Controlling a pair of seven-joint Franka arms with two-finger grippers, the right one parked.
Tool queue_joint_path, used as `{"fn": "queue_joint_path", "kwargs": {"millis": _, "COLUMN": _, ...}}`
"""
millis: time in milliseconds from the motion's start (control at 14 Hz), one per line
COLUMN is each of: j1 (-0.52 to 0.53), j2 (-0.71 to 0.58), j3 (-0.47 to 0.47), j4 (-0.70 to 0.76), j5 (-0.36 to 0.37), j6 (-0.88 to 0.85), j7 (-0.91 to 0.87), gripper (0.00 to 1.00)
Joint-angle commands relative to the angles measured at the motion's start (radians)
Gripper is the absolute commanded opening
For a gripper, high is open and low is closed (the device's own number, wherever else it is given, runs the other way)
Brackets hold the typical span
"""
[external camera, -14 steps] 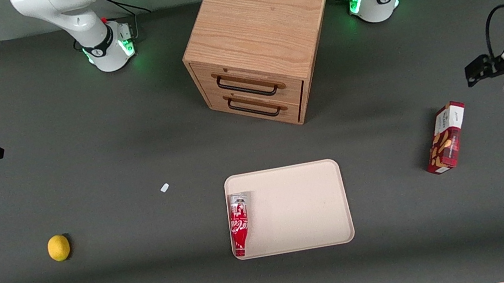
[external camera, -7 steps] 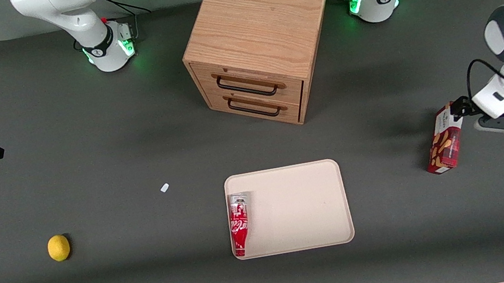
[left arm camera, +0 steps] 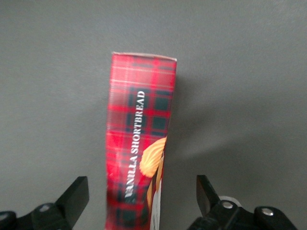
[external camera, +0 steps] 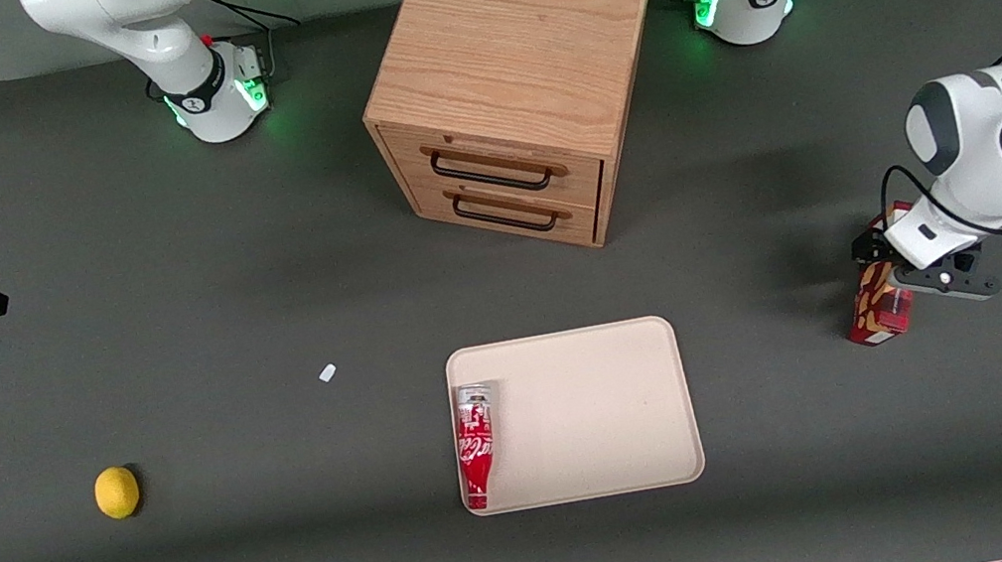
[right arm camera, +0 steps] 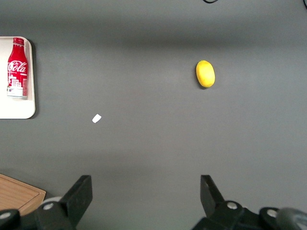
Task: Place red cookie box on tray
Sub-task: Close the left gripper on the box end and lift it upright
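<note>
The red cookie box (external camera: pixel 878 314) lies on the dark table toward the working arm's end, partly covered by the arm. In the left wrist view it (left arm camera: pixel 139 139) is a red tartan carton with cookie pictures. My left gripper (external camera: pixel 914 276) is right above the box. It (left arm camera: pixel 141 187) is open, with one black finger (left arm camera: pixel 76 191) on each side of the box and a gap between each finger and the carton. The beige tray (external camera: pixel 601 406) lies at the table's middle, well apart from the box.
A red cola bottle (external camera: pixel 477 444) lies in the tray along its edge toward the parked arm. A wooden two-drawer cabinet (external camera: pixel 517 67) stands farther from the front camera than the tray. A lemon (external camera: pixel 116 492) and a small white scrap (external camera: pixel 328 373) lie toward the parked arm's end.
My left arm has swung in from the table's edge and come down over the cookie box, now covering its upper half. The box, tray and bottle have not moved.
</note>
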Motion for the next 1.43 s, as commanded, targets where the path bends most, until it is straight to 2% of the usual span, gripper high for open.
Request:
{"fn": "queue_joint_path", "kwargs": {"millis": 0, "j1": -0.009, "j2": 0.025, "j3": 0.006, "j4": 0.005, "j5": -0.002, "j6": 0.014, "j7": 0.01, "gripper": 1.0}}
{"fn": "queue_joint_path", "kwargs": {"millis": 71, "j1": -0.01, "j2": 0.037, "j3": 0.007, "j4": 0.008, "j5": -0.005, "j6": 0.014, "j7": 0.008, "gripper": 1.0}}
{"fn": "queue_joint_path", "kwargs": {"millis": 143, "j1": -0.009, "j2": 0.039, "j3": 0.007, "j4": 0.008, "j5": -0.005, "j6": 0.015, "j7": 0.007, "gripper": 0.91}}
{"fn": "queue_joint_path", "kwargs": {"millis": 214, "j1": -0.009, "j2": 0.038, "j3": 0.007, "j4": 0.008, "j5": -0.005, "j6": 0.015, "j7": 0.008, "gripper": 0.76}}
{"fn": "queue_joint_path", "kwargs": {"millis": 357, "j1": -0.012, "j2": 0.034, "j3": 0.009, "j4": 0.01, "j5": -0.005, "j6": 0.003, "j7": 0.01, "gripper": 0.33}}
{"fn": "queue_joint_path", "kwargs": {"millis": 500, "j1": -0.012, "j2": 0.034, "j3": 0.009, "j4": 0.01, "j5": -0.004, "j6": 0.002, "j7": 0.011, "gripper": 0.0}}
{"fn": "queue_joint_path", "kwargs": {"millis": 1143, "j1": -0.01, "j2": 0.024, "j3": 0.015, "j4": 0.03, "j5": -0.004, "j6": -0.011, "j7": 0.011, "gripper": 0.0}}
{"fn": "queue_joint_path", "kwargs": {"millis": 1357, "j1": -0.009, "j2": -0.005, "j3": 0.015, "j4": 0.088, "j5": -0.01, "j6": -0.116, "j7": 0.008, "gripper": 0.0}}
